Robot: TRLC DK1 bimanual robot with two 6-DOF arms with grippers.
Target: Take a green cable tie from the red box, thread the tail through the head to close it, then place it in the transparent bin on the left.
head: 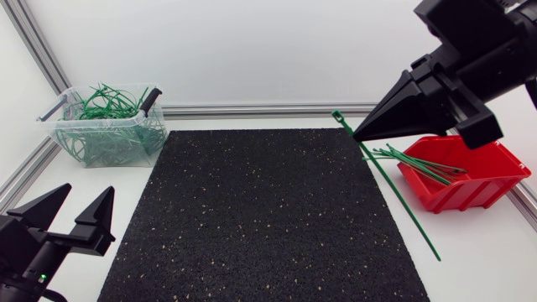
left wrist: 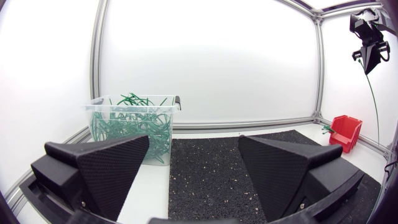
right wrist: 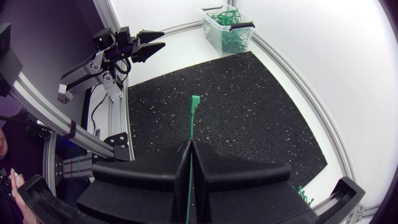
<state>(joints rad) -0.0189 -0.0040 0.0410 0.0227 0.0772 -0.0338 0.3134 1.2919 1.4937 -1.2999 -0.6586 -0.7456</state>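
My right gripper (head: 362, 132) hovers high over the mat's far right corner, shut on a green cable tie (head: 403, 205) just below its head. The long tail hangs down past the red box (head: 470, 189). In the right wrist view the tie (right wrist: 193, 118) sticks out straight ahead of the closed fingertips (right wrist: 190, 144). The red box holds several more green ties (head: 419, 161). The transparent bin (head: 109, 126) at the far left holds a tangle of closed green ties. My left gripper (head: 80, 211) stands open and empty near the front left corner, seen also in the left wrist view (left wrist: 199, 168).
A black speckled mat (head: 252, 218) covers the middle of the table. The bin (left wrist: 130, 124) stands ahead of my left gripper, beside the mat. Aluminium frame rails (head: 252, 110) run along the back and side edges.
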